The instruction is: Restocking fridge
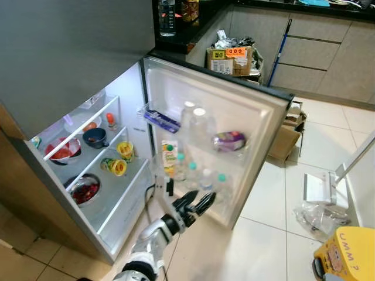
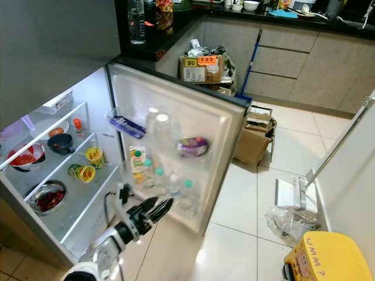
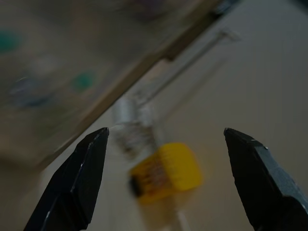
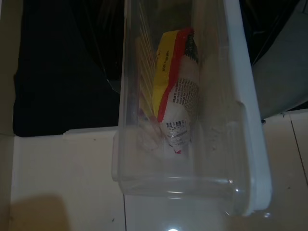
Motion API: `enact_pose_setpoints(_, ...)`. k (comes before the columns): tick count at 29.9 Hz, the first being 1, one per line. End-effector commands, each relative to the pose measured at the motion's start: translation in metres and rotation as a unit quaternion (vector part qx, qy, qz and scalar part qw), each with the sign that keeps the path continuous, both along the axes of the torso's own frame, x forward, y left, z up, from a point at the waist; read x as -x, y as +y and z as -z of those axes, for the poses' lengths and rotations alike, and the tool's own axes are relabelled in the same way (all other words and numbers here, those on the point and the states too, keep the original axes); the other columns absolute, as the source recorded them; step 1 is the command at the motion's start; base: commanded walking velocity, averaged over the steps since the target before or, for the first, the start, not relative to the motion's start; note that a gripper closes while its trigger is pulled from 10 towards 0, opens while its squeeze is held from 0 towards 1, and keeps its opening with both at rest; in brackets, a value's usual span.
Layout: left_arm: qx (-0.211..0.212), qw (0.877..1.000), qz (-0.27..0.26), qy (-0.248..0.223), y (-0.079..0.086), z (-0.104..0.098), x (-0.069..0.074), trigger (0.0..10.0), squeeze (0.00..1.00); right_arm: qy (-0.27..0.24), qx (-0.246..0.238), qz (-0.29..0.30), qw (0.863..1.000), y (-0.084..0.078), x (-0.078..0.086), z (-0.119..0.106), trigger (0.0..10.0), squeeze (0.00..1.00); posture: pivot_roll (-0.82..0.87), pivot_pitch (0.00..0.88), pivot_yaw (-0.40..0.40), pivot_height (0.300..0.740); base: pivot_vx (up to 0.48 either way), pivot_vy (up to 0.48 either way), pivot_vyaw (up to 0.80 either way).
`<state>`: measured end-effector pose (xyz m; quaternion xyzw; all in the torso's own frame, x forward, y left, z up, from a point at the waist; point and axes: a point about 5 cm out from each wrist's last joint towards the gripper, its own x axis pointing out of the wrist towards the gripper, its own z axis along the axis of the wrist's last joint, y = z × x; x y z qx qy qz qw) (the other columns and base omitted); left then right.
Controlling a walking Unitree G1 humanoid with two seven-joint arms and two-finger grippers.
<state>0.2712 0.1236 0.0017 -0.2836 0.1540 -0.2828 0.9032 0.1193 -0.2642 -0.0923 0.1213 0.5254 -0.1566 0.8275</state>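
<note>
Nearest me, my left pincer (image 1: 196,205) hangs released over the pale tiled floor (image 1: 269,222), fingers spread, just before the open fridge door (image 1: 234,117). The door's shelves carry upright bottles (image 1: 192,175). A packet (image 4: 175,96) lies lengthwise in a clear bin (image 4: 192,183). The right pincer's state I cannot tell. The left wrist view is blurred.

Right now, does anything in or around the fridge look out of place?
Yes. A yellow cup lies tipped on its side on a fridge shelf. Cardboard boxes and a crumpled plastic bag clutter the floor beyond the open door.
</note>
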Motion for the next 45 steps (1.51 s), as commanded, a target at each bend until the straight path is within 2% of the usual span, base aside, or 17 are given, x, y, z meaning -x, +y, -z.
enact_pose_setpoints(1, -0.066, 0.993, -0.07, 0.074, 0.034, 0.027, 0.023, 10.0, 0.0, -0.031, 0.0, 0.014, 0.999, -0.003, -0.008, -0.004, 10.0, 0.0, -0.09, 0.0, -0.035, 0.74, 0.0, 0.0, 0.0)
enact_pose_setpoints(3, -0.104, 0.98, -0.111, 0.124, 0.055, 0.043, 0.042, 10.0, 0.0, -0.058, -0.005, 0.022, 0.998, -0.004, -0.017, -0.008, 10.0, 0.0, -0.09, 0.0, -0.035, 0.74, 0.0, 0.0, 0.0)
enact_pose_setpoints(4, -0.104, 0.98, -0.111, 0.124, 0.055, 0.043, 0.042, 10.0, 0.0, -0.058, -0.005, 0.022, 0.998, -0.004, -0.017, -0.008, 10.0, 0.0, -0.09, 0.0, -0.035, 0.74, 0.0, 0.0, 0.0)
enact_pose_setpoints(7, -0.128, 0.963, -0.153, 0.182, 0.075, 0.06, 0.069, 10.0, 0.0, -0.087, -0.005, 0.006, 0.996, -0.004, -0.029, -0.013, 10.0, 0.0, -0.09, 0.0, -0.035, 0.74, 0.0, 0.0, 0.0)
enact_pose_setpoints(8, -0.128, 0.963, -0.153, 0.182, 0.075, 0.06, 0.069, 10.0, 0.0, -0.087, -0.005, 0.006, 0.996, -0.004, -0.029, -0.013, 10.0, 0.0, -0.09, 0.0, -0.035, 0.74, 0.0, 0.0, 0.0)
enact_pose_setpoints(9, -0.139, 0.955, -0.165, 0.203, 0.081, 0.067, 0.08, 10.0, 0.0, -0.094, -0.004, -0.003, 0.996, -0.004, -0.033, -0.015, 10.0, 0.0, -0.09, 0.0, -0.038, 0.74, 0.0, 0.0, 0.0)
enact_pose_setpoints(11, -0.166, 0.931, -0.19, 0.263, 0.093, 0.083, 0.112, 10.0, 0.0, -0.099, 0.009, -0.046, 0.994, -0.001, -0.043, -0.018, 10.0, 0.0, -0.08, 0.0, -0.041, 0.74, 0.0, 0.0, 0.0)
enact_pose_setpoints(12, -0.166, 0.931, -0.19, 0.263, 0.093, 0.083, 0.112, 10.0, 0.0, -0.099, 0.009, -0.046, 0.994, -0.001, -0.043, -0.018, 10.0, 0.0, -0.08, 0.0, -0.041, 0.74, 0.0, 0.0, 0.0)
enact_pose_setpoints(13, -0.174, 0.922, -0.199, 0.284, 0.096, 0.088, 0.124, 10.0, 0.0, -0.099, 0.012, -0.058, 0.993, 0.0, -0.046, -0.019, 10.0, 0.0, -0.08, 0.0, -0.041, 0.74, 0.0, 0.0, 0.0)
enact_pose_setpoints(14, -0.174, 0.922, -0.199, 0.284, 0.096, 0.088, 0.124, 10.0, 0.0, -0.099, 0.012, -0.058, 0.993, 0.0, -0.046, -0.019, 10.0, 0.0, -0.08, 0.0, -0.041, 0.74, 0.0, 0.0, 0.0)
enact_pose_setpoints(18, -0.183, 0.909, -0.209, 0.312, 0.097, 0.094, 0.14, 10.0, 0.0, -0.107, 0.002, -0.063, 0.992, 0.002, -0.048, -0.02, 10.0, 0.0, -0.07, 0.0, -0.046, 0.74, 0.0, 0.0, 0.0)
enact_pose_setpoints(20, -0.186, 0.895, -0.221, 0.341, 0.098, 0.1, 0.157, 10.0, 0.0, -0.113, -0.013, -0.082, 0.99, 0.007, -0.048, -0.019, 10.0, 0.0, -0.07, 0.0, -0.046, 0.74, 0.0, 0.0, 0.39)
enact_pose_setpoints(22, -0.187, 0.89, -0.223, 0.351, 0.098, 0.102, 0.164, 10.0, 0.0, -0.111, -0.018, -0.089, 0.99, 0.008, -0.046, -0.018, 10.0, 0.0, -0.07, 0.0, -0.047, 0.74, 0.0, 0.0, 0.78)
enact_pose_setpoints(28, -0.187, 0.888, -0.224, 0.354, 0.094, 0.103, 0.165, 10.0, 0.0, -0.101, -0.018, -0.092, 0.99, 0.007, -0.041, -0.016, 10.0, 0.0, -0.06, 0.0, -0.05, 0.74, 0.0, 0.0, 0.78)
enact_pose_setpoints(33, -0.189, 0.894, -0.219, 0.343, 0.09, 0.101, 0.151, 10.0, 0.0, -0.093, -0.02, -0.09, 0.991, 0.007, -0.038, -0.015, 10.0, 0.0, -0.06, 0.0, -0.051, 0.74, 0.0, 0.0, 0.78)
enact_pose_setpoints(36, -0.192, 0.897, -0.209, 0.339, 0.088, 0.1, 0.148, 10.0, 0.0, -0.093, -0.023, -0.09, 0.991, 0.008, -0.037, -0.014, 10.0, 0.0, -0.06, 0.0, -0.051, 0.74, 0.0, 0.0, 0.78)
enact_pose_setpoints(45, -0.2, 0.895, -0.197, 0.346, 0.084, 0.102, 0.152, 10.0, 0.0, -0.091, -0.028, -0.096, 0.991, 0.011, -0.036, -0.013, 10.0, 0.0, -0.06, 0.0, -0.047, 0.74, 0.0, 0.0, 0.78)
